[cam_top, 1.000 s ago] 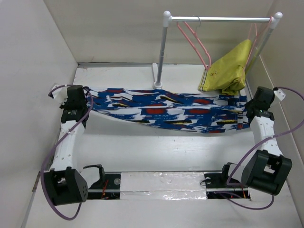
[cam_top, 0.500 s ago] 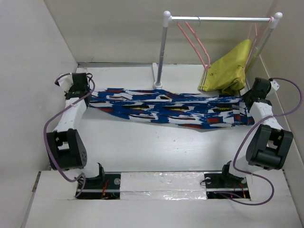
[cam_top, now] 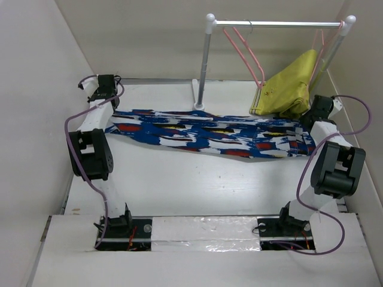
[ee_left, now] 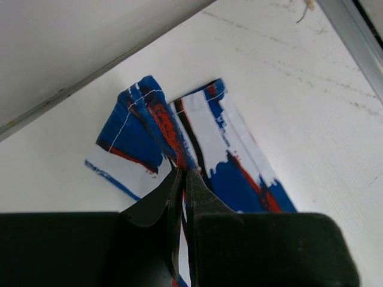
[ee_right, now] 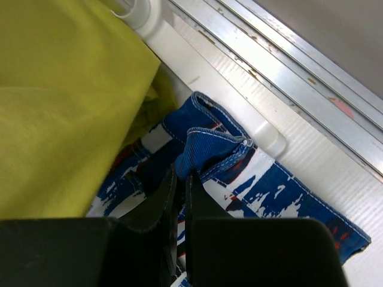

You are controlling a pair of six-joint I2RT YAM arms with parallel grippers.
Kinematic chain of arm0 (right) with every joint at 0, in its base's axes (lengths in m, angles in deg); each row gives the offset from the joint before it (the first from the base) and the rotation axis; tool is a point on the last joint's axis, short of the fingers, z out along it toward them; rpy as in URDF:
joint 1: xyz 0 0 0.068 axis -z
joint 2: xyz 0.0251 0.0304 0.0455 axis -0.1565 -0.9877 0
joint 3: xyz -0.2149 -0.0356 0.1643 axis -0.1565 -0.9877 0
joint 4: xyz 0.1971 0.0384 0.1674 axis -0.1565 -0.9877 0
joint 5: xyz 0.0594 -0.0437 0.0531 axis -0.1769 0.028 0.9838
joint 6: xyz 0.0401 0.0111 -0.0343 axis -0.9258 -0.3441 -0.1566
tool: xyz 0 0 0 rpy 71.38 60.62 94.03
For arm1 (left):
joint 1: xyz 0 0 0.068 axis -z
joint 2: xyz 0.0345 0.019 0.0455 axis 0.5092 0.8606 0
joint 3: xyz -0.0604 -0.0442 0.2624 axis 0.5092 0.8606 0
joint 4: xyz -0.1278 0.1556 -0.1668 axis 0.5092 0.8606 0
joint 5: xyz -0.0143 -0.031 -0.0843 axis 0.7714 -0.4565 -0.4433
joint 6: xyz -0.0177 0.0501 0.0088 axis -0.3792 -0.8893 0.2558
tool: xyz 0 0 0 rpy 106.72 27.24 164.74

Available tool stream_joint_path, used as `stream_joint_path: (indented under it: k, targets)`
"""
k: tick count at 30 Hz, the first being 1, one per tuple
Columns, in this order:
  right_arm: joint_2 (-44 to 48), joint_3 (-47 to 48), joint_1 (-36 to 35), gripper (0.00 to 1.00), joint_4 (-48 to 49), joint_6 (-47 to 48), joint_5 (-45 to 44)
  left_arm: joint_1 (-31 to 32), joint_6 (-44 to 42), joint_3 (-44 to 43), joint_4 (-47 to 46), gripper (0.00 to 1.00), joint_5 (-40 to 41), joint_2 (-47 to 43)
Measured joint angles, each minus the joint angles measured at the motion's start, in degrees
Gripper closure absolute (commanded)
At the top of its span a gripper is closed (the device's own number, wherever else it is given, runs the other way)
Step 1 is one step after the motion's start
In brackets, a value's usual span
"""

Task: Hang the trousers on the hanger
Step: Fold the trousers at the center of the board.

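Surface: white table [cam_top: 179,179] inside a white-walled booth.
Left claw [ee_left: 182,173]: clenched on one trouser end, left of frame.
Right claw [ee_right: 178,174]: clenched on the other end, right of frame.
Trousers [cam_top: 209,134]: stretched across mid-table between both claws.
Hanger [cam_top: 254,60]: bare on the rail [cam_top: 275,24], upper right.
Progress: early. Grasped and spread only, draping still to do.
Unclear: yellow garment [cam_top: 287,89] hides the hanger's bottom bar.

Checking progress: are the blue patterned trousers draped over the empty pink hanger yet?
No, the trousers are stretched out over the table, while the pink hanger hangs bare from the rail.
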Motion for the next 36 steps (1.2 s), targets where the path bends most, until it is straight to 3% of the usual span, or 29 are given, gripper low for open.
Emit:
stream_joint_path:
  k: [2, 5, 8, 10, 11, 15, 17, 20, 23, 26, 27, 29, 30, 36]
  targets:
    - [-0.9, 1.1, 0.0, 1.00, 0.0, 0.0, 0.2, 0.2, -1.1, -3.6, 0.3, 0.86, -0.2, 2.9]
    - [-2.7, 3.0, 0.2, 1.00, 0.6, 0.5, -0.4, -0.2, -3.5, -10.8, 0.2, 0.76, 0.4, 8.9]
    - [-4.9, 4.6, 0.8, 0.97, 1.3, 1.0, -0.7, -0.7, -5.4, -16.7, 0.1, 0.53, 0.3, 14.5]
    - [-6.3, 5.7, 0.9, 0.78, 1.3, 1.1, -0.5, -1.0, -6.1, -17.5, 0.2, 0.45, 0.0, 16.2]
    - [-7.0, 6.2, 0.9, 0.55, 1.3, 1.1, -0.3, -1.1, -6.3, -17.5, 0.7, 0.45, -0.1, 16.7]
    - [-8.2, 7.0, 1.3, 0.08, 2.6, 1.1, 3.0, -1.0, -6.7, -15.0, -0.1, 0.51, -0.3, 15.7]
    - [-8.1, 7.0, 1.7, 0.01, 3.4, 0.9, 5.1, -1.0, -6.4, -10.6, -1.3, 0.60, -1.0, 12.6]
    - [-5.6, 4.0, 2.1, 0.00, 6.4, 0.3, 8.7, -1.5, -5.5, -1.8, -2.3, 0.63, -3.3, 5.7]
    - [1.4, -3.0, 2.4, 0.03, 9.8, -0.6, 12.1, -3.5, -3.8, 5.5, -2.8, 0.62, -6.4, -1.4]
    - [11.1, -11.4, 2.2, 0.16, 13.7, -1.4, 14.4, -7.1, -2.1, 11.0, -3.7, 0.58, -9.7, -5.8]
    - [14.1, -13.6, 2.0, 0.46, 15.0, -1.6, 15.0, -8.0, -1.6, 12.3, -4.1, 0.57, -10.6, -6.4]
    - [19.0, -17.1, 1.7, 0.94, 17.6, -1.9, 16.4, -10.0, -1.1, 14.6, -4.3, 0.55, -12.2, -6.5]
    - [20.6, -18.3, 1.6, 1.00, 18.6, -2.0, 17.3, -10.7, -1.0, 15.8, -4.5, 0.55, -13.1, -6.5]
    - [25.6, -25.5, -3.4, 1.00, 23.7, -3.2, 21.9, -10.7, 0.1, 17.9, -5.9, 0.54, -20.3, -4.8]
